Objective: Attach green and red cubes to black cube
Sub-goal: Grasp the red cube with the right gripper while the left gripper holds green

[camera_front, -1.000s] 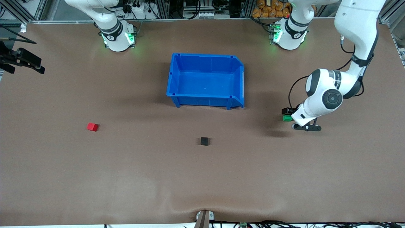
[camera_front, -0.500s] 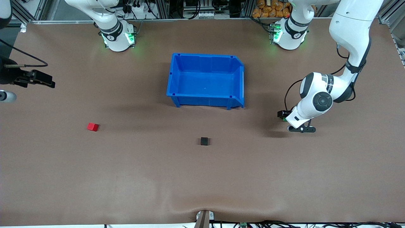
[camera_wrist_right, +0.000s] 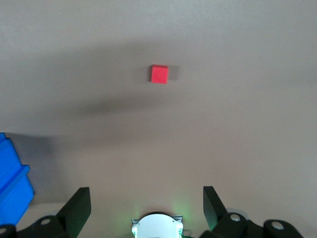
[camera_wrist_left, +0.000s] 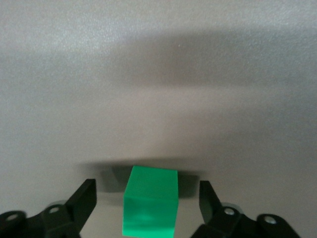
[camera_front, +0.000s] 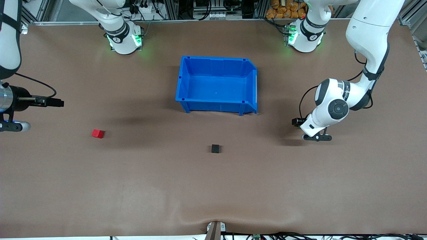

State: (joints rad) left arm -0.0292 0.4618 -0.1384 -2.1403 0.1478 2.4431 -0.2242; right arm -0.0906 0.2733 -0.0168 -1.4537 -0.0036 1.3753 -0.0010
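The green cube (camera_wrist_left: 151,201) sits on the table between the fingers of my left gripper (camera_wrist_left: 146,184), with a gap on each side. The left gripper (camera_front: 298,122) is open and low at the left arm's end of the table, and it hides the green cube in the front view. The red cube (camera_front: 97,133) lies toward the right arm's end and also shows in the right wrist view (camera_wrist_right: 159,74). My right gripper (camera_front: 59,103) is open and empty (camera_wrist_right: 146,191), up over the table beside the red cube. The black cube (camera_front: 216,148) lies alone mid-table, nearer the front camera than the bin.
A large open blue bin (camera_front: 217,103) stands mid-table between the arm bases; its corner shows in the right wrist view (camera_wrist_right: 12,191). The brown table mat has a small bump at its front edge (camera_front: 215,221).
My left gripper has come down around the green cube, which it now hides in the front view. My right arm has swung in from the table's edge toward the red cube.
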